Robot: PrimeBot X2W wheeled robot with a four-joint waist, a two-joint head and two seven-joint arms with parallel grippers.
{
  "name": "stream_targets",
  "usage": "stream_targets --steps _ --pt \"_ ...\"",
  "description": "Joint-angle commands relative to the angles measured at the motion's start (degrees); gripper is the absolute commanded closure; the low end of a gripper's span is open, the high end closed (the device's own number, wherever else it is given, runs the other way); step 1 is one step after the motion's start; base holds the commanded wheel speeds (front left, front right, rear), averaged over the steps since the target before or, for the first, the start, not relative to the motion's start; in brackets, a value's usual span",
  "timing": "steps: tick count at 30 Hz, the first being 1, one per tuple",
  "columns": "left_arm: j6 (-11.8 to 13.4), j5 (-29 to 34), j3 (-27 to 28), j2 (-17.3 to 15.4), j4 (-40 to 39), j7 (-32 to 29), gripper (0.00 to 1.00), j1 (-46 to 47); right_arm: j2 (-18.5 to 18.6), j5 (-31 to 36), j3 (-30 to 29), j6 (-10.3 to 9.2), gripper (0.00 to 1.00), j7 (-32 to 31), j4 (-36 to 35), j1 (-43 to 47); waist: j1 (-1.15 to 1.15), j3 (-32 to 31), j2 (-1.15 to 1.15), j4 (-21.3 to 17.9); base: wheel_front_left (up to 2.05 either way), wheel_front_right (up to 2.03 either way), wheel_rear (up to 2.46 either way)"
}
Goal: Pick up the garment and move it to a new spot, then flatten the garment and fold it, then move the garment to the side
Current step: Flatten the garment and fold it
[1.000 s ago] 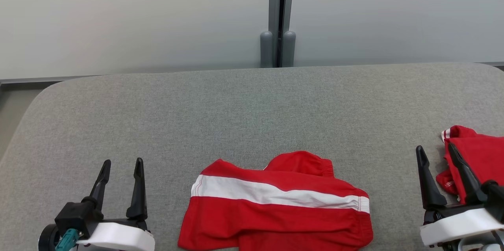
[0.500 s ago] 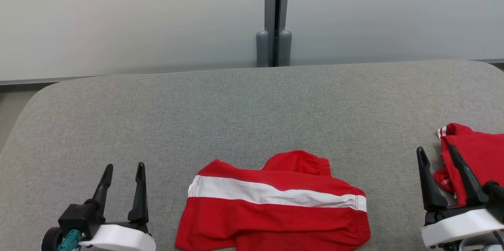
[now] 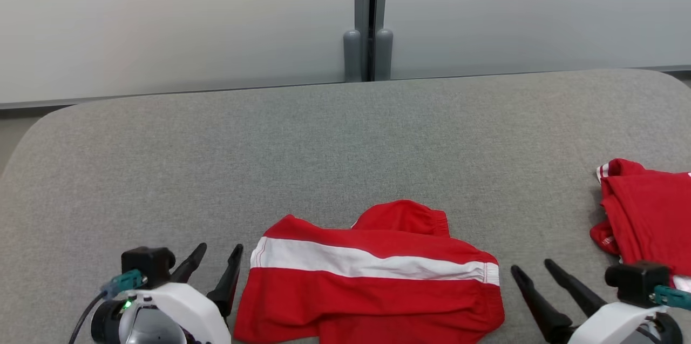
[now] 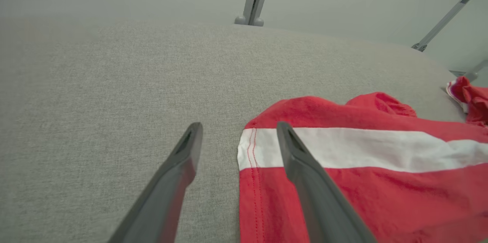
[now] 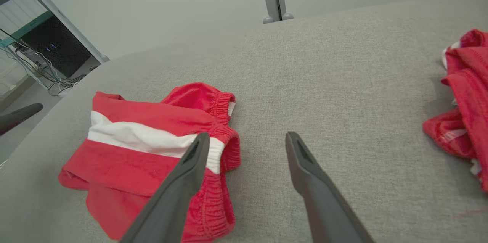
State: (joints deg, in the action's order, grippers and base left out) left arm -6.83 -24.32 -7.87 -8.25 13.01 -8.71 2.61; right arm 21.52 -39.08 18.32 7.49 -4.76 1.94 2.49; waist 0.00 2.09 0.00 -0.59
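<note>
Because both ends are presumably to be pinched, the garment [image 3: 372, 284], laid at the table's [image 3: 324, 144] near edge, is flanked by the left gripper [image 3: 220, 248] and right gripper [image 3: 530, 265], each spread open and empty.

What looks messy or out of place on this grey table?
The white-striped red shorts lie rumpled, elastic edge poking up behind; a second red garment sits crumpled by the right edge. Nothing looks damaged.

You see a bright red cloth garment [image 3: 378, 301] crossed by one broad white stripe, lying on a heathered grey fabric-covered bench [image 3: 324, 144]. A second crumpled red garment [image 3: 648, 209] shows thin white trim.
</note>
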Motion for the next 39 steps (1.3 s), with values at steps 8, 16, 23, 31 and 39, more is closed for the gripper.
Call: stream_targets --steps 8,16,23,31,39 --pt "-0.6 -3.4 -5.9 -3.4 3.0 -10.5 0.00 5.9 0.7 -3.4 3.8 0.01 0.00 -2.7 0.8 -2.8 0.00 3.1 0.00 -0.2 0.00 0.00 0.00" --pt "-0.7 -7.2 -11.5 -5.0 9.3 -14.6 0.00 12.8 0.7 -5.2 7.7 0.01 0.00 -2.8 2.0 -6.3 0.00 5.4 0.00 -1.0 0.00 0.00 0.00" --pt "-0.7 -11.2 -15.6 -5.5 15.5 -16.0 0.00 16.3 0.7 -6.6 11.2 0.01 0.09 -1.6 3.0 -8.6 0.00 6.5 0.00 -2.1 0.00 0.00 0.00" --pt "-0.7 -14.0 -18.7 -6.6 17.8 -12.7 1.00 18.1 1.2 -8.0 14.2 0.01 1.00 0.7 4.6 -10.3 0.00 6.5 0.00 -2.1 0.00 0.00 0.00" --pt "-0.7 -15.8 -17.5 -8.5 13.5 -6.3 1.00 15.2 2.8 -10.2 14.9 0.01 1.00 4.5 4.0 -9.9 0.00 4.1 0.00 -1.4 0.00 0.00 0.00"
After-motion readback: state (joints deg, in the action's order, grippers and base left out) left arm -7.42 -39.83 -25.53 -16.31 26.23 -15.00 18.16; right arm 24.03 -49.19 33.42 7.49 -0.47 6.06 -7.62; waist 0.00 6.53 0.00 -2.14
